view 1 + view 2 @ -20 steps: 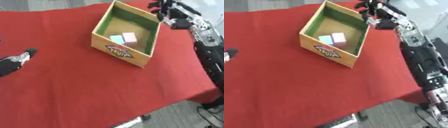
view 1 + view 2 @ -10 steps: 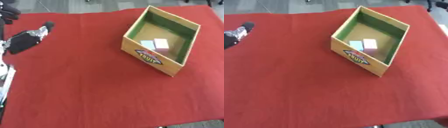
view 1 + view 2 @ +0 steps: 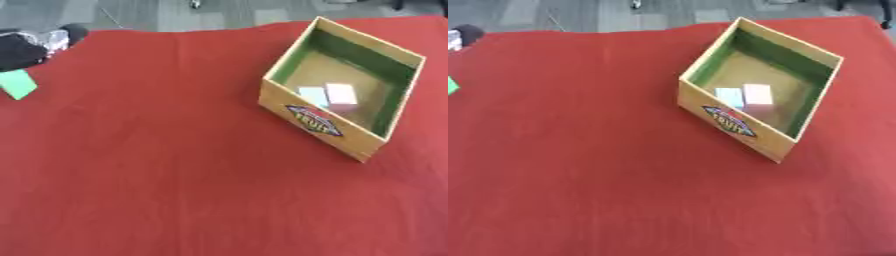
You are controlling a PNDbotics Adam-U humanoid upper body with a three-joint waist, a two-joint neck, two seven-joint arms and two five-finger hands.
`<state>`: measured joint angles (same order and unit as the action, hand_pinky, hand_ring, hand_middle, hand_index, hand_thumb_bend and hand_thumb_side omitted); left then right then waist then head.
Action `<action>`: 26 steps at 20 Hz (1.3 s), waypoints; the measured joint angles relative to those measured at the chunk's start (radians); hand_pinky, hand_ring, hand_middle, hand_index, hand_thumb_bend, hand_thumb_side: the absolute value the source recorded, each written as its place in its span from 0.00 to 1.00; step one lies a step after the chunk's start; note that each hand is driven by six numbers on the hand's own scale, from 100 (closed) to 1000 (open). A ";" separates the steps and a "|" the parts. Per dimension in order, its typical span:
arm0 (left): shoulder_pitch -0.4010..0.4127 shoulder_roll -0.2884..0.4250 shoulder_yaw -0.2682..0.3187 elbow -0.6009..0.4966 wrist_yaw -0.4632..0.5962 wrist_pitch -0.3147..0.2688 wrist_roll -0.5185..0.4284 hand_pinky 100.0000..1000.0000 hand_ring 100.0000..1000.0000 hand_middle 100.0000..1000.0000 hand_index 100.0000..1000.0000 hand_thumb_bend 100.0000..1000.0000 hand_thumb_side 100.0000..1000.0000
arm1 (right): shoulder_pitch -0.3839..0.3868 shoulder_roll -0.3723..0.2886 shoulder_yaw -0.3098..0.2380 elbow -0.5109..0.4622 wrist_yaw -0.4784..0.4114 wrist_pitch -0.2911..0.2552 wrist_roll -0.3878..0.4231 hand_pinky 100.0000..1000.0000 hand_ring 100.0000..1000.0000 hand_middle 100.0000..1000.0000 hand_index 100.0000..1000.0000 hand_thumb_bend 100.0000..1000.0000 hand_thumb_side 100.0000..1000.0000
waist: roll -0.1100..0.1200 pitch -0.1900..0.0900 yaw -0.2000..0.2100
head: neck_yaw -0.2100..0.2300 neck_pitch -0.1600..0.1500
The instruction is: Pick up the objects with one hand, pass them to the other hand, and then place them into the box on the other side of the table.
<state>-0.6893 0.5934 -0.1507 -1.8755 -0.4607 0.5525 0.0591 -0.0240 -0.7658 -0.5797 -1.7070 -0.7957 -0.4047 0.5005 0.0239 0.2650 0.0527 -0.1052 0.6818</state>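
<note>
A light wooden box (image 3: 319, 125) with a green inside stands askew at the right of the red table (image 3: 175, 160). Two small blocks lie side by side on its floor, a pale blue one (image 3: 312, 95) and a pink one (image 3: 340, 94). At the far left edge a flat green block (image 3: 17, 84) lies on the cloth. Just above it shows my left hand (image 3: 26, 50), black with a silver part, apart from the block. My right hand shows in neither view.
The table's far edge runs along the top, with grey floor (image 3: 175, 12) beyond it. Wide red cloth lies between the green block and the box.
The camera has swung on to the left, so the whole picture shifted. My right arm, beside the box a second ago, has left the view. The green block has come into sight by my left hand.
</note>
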 measured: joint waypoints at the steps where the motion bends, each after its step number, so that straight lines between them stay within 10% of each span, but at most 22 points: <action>1: -0.003 0.018 0.000 0.001 0.006 0.002 -0.015 0.73 0.67 0.59 0.82 0.82 0.17 | 0.009 0.004 -0.005 -0.002 0.003 -0.004 -0.004 0.88 1.00 0.87 1.00 0.00 0.41 | 0.000 0.000 -0.002 | 0.007 0.000; 15: -0.127 0.219 -0.007 0.242 0.118 -0.044 -0.312 0.77 0.71 0.62 0.84 0.94 0.10 | 0.047 0.032 -0.029 0.005 0.029 0.009 0.018 0.88 1.00 0.85 1.00 0.00 0.41 | 0.005 0.003 -0.036 | 0.090 -0.034; 26: -0.252 0.241 -0.005 0.599 -0.087 -0.078 -0.519 0.78 0.75 0.68 0.79 0.99 0.15 | 0.074 0.070 -0.029 0.009 0.081 -0.017 0.052 0.88 1.00 0.84 1.00 0.00 0.41 | 0.009 0.032 -0.069 | 0.151 -0.080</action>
<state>-0.9413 0.8348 -0.1561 -1.2764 -0.5477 0.4745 -0.4596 0.0503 -0.6954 -0.6089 -1.6979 -0.7146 -0.4221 0.5529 0.0332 0.2966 -0.0167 0.0462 0.6019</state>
